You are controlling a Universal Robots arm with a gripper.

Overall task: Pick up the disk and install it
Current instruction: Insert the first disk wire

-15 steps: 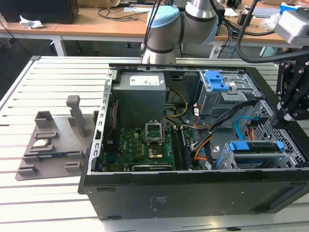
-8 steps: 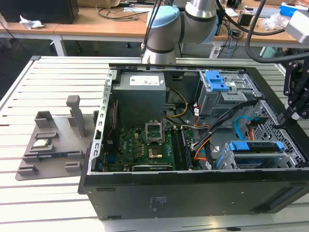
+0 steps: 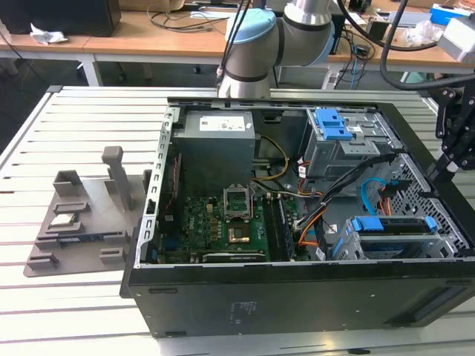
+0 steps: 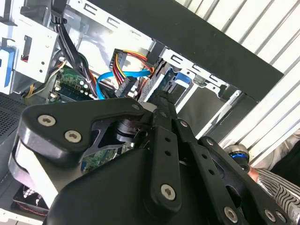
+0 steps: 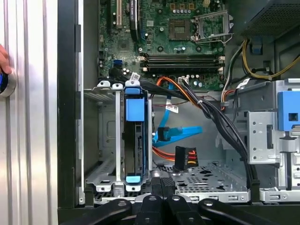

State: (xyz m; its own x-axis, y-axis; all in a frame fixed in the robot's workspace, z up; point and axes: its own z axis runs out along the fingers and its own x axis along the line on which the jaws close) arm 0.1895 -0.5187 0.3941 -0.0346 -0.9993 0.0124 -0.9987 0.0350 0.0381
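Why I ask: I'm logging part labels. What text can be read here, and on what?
No text is legible enough to quote.
Power supply label: print too small to read.
Case sticker: blurred, unreadable.
Motherboard: markings too small to read.
Disk: edge-on in its bay, no legible text on it.

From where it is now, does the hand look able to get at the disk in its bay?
Probably yes. In the first wrist view the disk stands on edge in the drive cage, its blue carrier facing the open side of the case. The cables run beside the bay, not across it. The hand sits just outside.
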